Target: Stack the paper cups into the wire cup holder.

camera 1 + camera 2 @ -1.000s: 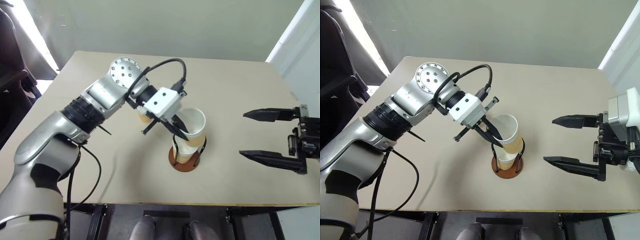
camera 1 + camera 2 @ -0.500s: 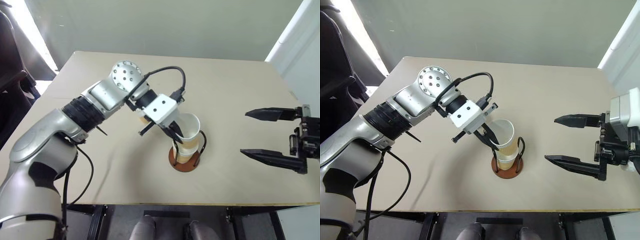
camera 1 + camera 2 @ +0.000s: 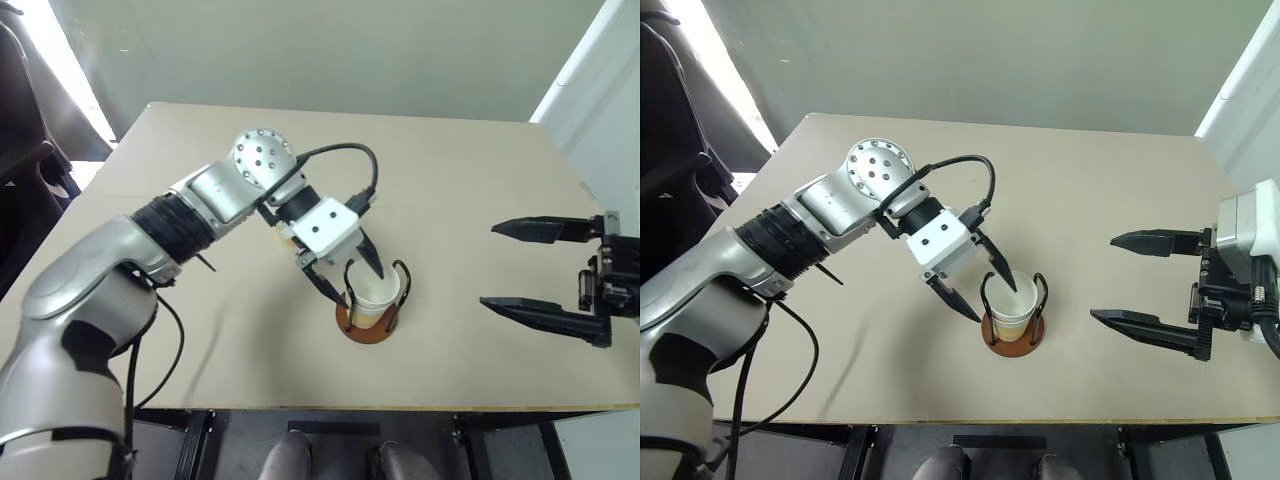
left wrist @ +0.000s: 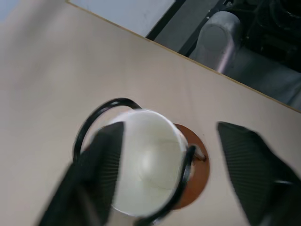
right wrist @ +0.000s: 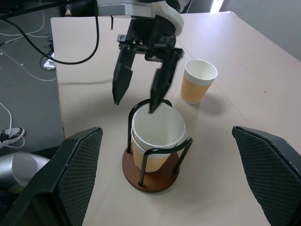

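Observation:
The wire cup holder (image 3: 347, 317), a rust-brown disc with black wire loops, stands near the table's front middle. Two nested paper cups (image 5: 157, 127) sit upright in it, white rims up. My left gripper (image 3: 360, 289) hangs open just above them: one finger (image 3: 1000, 272) is over the top cup's mouth, the other (image 3: 952, 298) outside its rim, and nothing is held. A third paper cup (image 5: 199, 80) stands on the table behind the holder, largely hidden by my left wrist in the head views. My right gripper (image 3: 490, 267) is open and empty, well to the right of the holder.
The tan table (image 3: 470, 180) ends close in front of the holder and to the right, just under my right gripper. A dark chair (image 3: 25, 150) stands past the table's left edge. A cable (image 3: 345, 155) loops over my left wrist.
The top cup, held tilted over the holder by my left gripper, has dropped upright into the cup below. The left gripper has opened and let it go. The right arm stayed still.

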### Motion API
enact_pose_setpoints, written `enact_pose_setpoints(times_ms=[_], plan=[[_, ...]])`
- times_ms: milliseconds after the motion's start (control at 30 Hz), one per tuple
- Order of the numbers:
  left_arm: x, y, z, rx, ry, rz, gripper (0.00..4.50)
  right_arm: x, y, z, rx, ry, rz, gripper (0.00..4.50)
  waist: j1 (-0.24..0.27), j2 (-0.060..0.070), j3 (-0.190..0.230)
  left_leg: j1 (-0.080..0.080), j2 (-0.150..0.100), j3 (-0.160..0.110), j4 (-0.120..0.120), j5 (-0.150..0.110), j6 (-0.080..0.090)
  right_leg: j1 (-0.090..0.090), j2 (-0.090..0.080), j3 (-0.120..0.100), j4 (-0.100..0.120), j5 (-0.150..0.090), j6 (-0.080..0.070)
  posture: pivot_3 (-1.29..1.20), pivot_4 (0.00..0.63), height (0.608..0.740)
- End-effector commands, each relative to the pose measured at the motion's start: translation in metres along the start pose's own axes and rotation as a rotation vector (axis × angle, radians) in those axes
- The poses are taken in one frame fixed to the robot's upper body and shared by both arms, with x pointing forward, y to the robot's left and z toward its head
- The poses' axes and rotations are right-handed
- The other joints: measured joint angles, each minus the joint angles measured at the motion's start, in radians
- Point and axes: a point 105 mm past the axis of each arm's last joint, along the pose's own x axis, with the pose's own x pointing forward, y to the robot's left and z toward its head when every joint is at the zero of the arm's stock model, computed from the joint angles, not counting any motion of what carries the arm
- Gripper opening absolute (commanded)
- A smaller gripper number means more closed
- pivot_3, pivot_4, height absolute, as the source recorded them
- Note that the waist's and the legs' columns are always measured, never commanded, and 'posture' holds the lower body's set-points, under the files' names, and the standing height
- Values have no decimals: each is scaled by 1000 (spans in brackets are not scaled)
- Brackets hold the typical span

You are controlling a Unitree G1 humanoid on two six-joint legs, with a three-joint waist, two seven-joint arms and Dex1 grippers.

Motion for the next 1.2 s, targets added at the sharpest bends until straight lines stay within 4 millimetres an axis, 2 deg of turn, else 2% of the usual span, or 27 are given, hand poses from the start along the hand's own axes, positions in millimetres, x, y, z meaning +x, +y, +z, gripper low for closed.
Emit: enact_pose_setpoints(times_ms=[33, 133, 200, 367, 500, 567, 700, 800, 967, 1100, 1200], plan=[[-20, 15, 5, 32, 7, 96, 3484, -2, -3, 7, -51, -9, -25, 4500, -1, 0, 0, 0, 0, 0, 1, 0, 0, 0, 0, 0, 0, 0, 0, 0, 150, 740], [-46, 26, -3, -46, 15, 245, 3484, 0, -5, 7, -56, -13, -16, 4500, -3, 0, 0, 0, 0, 2, 2, -1, 2, 0, 1, 2, 1, 0, 1, 0, 150, 740], [-68, 24, -18, -123, 55, 354, 3484, 1, -5, 7, -56, -16, -7, 4500, -9, 1, 0, 0, 0, 3, 2, -1, 2, -1, 1, 3, 1, 0, 1, 0, 150, 740], [-111, -15, -66, -343, 217, 518, 3484, 3, -9, 7, -60, -17, 20, 4500, -17, 3, -1, 1, 0, 3, 2, -1, 2, -3, 1, 6, 1, 0, 2, 0, 150, 740], [-125, -33, -85, -458, 251, 595, 3484, 5, -13, 7, -70, -14, 45, 4500, -11, 3, -1, -2, 0, 3, 2, -1, 2, -5, 1, 6, 1, 0, 2, 0, 150, 740], [-127, -40, -97, -511, 269, 631, 3484, 6, -16, 7, -77, -10, 56, 4500, -4, 3, -1, -3, 0, 2, 3, -1, 2, -5, 0, 5, 1, 0, 2, 0, 150, 740], [-121, -40, -112, -583, 267, 679, 3484, 8, -19, 9, -88, -8, 65, 4500, -1, 3, -1, -3, -1, 2, 4, -2, 3, -5, -1, 5, 1, 0, 3, 0, 150, 740], [-106, -43, -124, -621, 277, 643, 3484, 7, -18, 11, -93, -3, 67, 4500, -1, 3, -1, -4, -1, 2, 6, -2, 3, -5, -1, 5, 1, 1, 4, 0, 150, 740], [-87, -36, -139, -654, 315, 644, 3484, 5, -17, 13, -94, 8, 51, 4500, -2, 3, -1, -4, -1, 4, 7, -2, 3, -5, 0, 6, 1, 1, 4, 0, 150, 740], [-84, -40, -148, -660, 410, 618, 3484, 2, -15, 14, -93, 21, 32, 4500, -2, 3, -1, -4, -1, 5, 8, -2, 3, -5, 0, 7, 1, 1, 5, 0, 150, 740], [-85, -45, -151, -679, 432, 600, 2552, 0, -13, 15, -88, 28, 19, 4500, -3, 3, -1, -4, -1, 5, 9, -2, 4, -5, 0, 7, 1, 1, 5, 0, 150, 740]])
